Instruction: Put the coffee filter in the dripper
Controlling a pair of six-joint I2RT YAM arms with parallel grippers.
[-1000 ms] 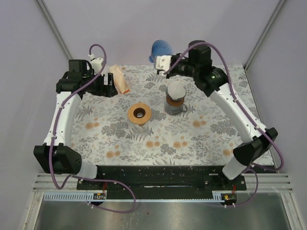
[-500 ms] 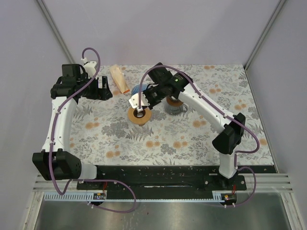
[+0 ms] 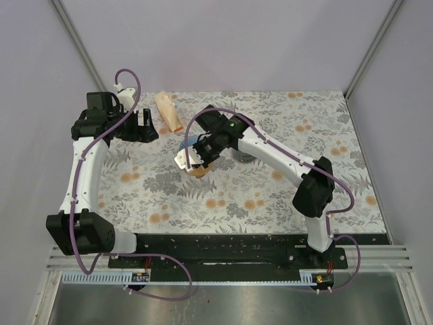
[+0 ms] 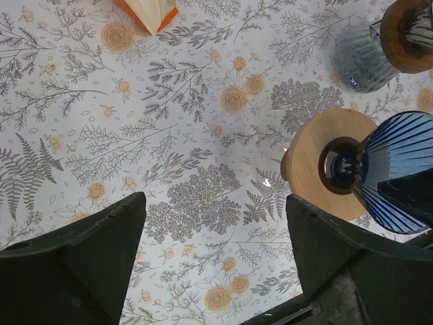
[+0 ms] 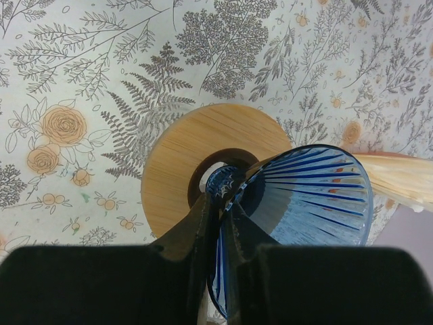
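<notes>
**Blue dripper held over wooden ring; filter not yet loaded**

Right hand (image 5: 218, 210): fingers pinched on the wall of the blue ribbed glass cone dripper (image 5: 304, 196). The cone is tilted, its narrow tip at the hole of the round wooden ring stand (image 5: 183, 162), mid-table. It is probably held this way to seat the cone before a filter goes in.

Left hand (image 4: 213, 230): fingers spread, holding nothing, hovering toward the far-left corner. This puts it near the cream paper coffee filter in its orange sleeve (image 4: 145, 10), which lies by the far edge of the flower-printed table (image 3: 304, 122).

The right wrist view shows the grip, which the arm hides in the overhead view. The left wrist view shows the ribbed glass carafe with wooden collar (image 4: 365, 57) near the ring.
</notes>
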